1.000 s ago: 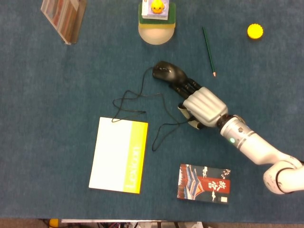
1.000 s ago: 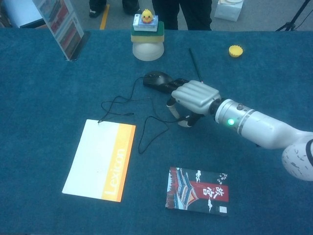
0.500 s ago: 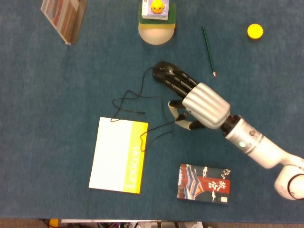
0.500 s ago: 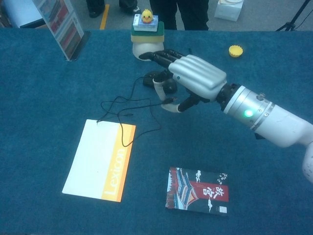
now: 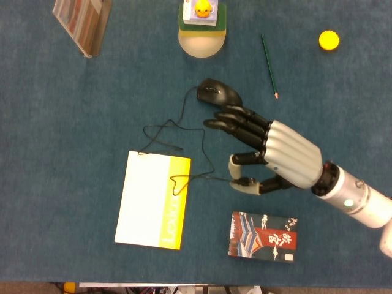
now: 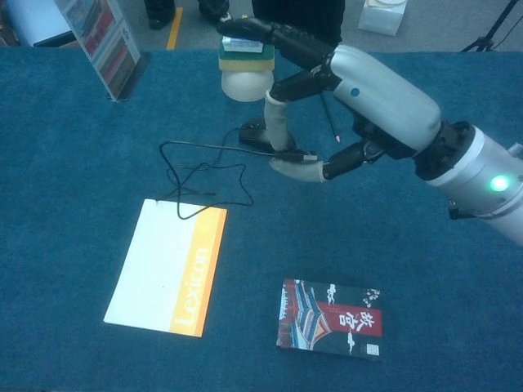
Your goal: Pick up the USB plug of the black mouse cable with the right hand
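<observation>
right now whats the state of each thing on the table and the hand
right hand: raised, pinches the USB plug, other fingers spread
USB plug: lifted off the table, held
cable: trails loosely from plug to mouse, a loop on the notebook's corner
black mouse: resting on the table
notebook: closed, flat
book: closed, flat
pencil: lying flat
left hand: not in view

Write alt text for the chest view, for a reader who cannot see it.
The right hand pinches the USB plug above the blue table, its cable trailing back to the black mouse. Nearer the camera lie a notebook and a book.
</observation>
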Robot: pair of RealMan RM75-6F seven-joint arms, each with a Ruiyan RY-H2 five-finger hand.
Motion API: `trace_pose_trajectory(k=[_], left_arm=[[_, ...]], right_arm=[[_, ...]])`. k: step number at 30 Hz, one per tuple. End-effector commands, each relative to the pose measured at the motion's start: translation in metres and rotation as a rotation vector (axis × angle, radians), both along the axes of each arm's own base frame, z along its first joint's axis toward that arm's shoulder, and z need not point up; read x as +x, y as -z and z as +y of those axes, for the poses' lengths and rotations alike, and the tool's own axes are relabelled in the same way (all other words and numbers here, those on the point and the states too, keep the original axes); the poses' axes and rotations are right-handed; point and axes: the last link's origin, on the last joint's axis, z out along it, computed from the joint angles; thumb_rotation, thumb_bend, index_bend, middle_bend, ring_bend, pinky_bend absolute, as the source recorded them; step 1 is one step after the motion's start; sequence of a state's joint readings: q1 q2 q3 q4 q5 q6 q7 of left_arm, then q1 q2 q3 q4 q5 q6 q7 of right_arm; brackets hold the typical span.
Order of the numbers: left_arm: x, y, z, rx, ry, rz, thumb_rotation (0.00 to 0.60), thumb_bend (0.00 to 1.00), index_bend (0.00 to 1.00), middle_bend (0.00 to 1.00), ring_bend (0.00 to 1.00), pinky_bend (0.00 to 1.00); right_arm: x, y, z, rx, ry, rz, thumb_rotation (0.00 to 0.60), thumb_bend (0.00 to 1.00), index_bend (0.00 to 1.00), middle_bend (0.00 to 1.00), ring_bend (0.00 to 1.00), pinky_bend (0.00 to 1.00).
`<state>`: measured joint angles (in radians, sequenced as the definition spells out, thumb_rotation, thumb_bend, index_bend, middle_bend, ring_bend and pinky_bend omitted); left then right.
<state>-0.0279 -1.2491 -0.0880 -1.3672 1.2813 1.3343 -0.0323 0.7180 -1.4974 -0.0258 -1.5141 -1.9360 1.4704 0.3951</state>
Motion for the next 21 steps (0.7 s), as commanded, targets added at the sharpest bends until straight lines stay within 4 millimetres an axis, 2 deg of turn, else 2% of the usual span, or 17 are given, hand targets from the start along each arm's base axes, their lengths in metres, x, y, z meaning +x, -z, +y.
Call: trace_pose_trajectory(k=[1,15,21], left_arm=[[0.002,0.001,0.003,-0.002,0.007,0.000,0.600,0.02,0.32,0.22,0.18,0.39],[0.016,0.004,0.010,-0.009,0.034,0.014,0.600,0.02,0.32,0.22,0.18,0.39],[0.015,0.008,0.011,-0.018,0.024,0.013,0.600,0.02,0.32,0.22,0.18,0.39]], right_arm=[[0.000,-0.004,0.004,0.033,-0.021,-0.018,0.600,0.27,0.67,0.08,0.00,0.02],[-0.007,-0.014,0.006,0.063,-0.041,-0.037,0.600,0.27,0.67,0.08,0.00,0.02],[-0.013,-0.017,0.006,0.054,-0.027,-0.033,0.600,0.27,0.67,0.08,0.00,0.02]])
